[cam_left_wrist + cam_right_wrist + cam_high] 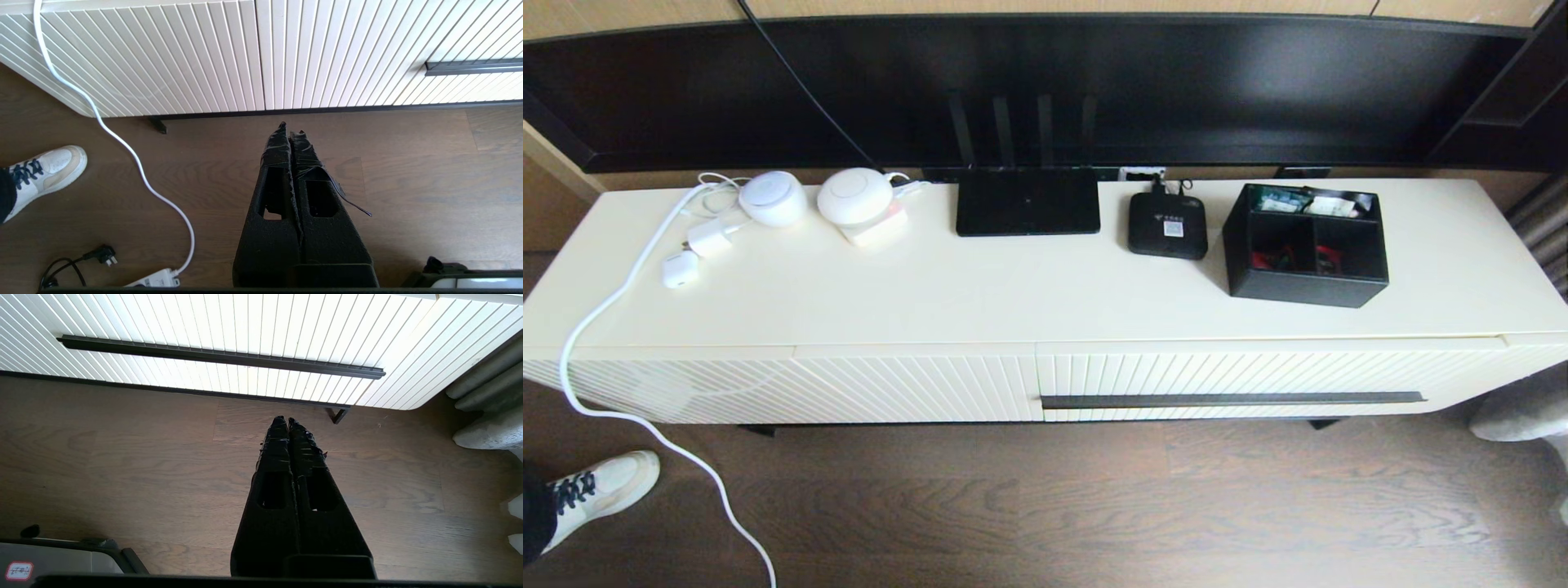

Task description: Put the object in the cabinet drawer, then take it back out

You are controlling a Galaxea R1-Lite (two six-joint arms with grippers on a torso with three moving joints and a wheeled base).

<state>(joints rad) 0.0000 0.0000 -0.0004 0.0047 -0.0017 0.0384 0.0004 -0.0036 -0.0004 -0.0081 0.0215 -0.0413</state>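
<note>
Head view: organizer box [1307, 245] on cabinet top, drawer [1258, 380] closed — nothing started. Left gripper [291, 128], right gripper [285, 420] pinched closed, empty, low over floor. Next — pull handle [220, 356].

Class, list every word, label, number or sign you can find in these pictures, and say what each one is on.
No text can be read for certain.
Set-top box: white logo line and a square code label, too small to read.
Red-bordered sticker on the robot's base: characters too blurred to read.
Organizer box: packets inside carry print, illegible.
Router: no marking visible.
</note>
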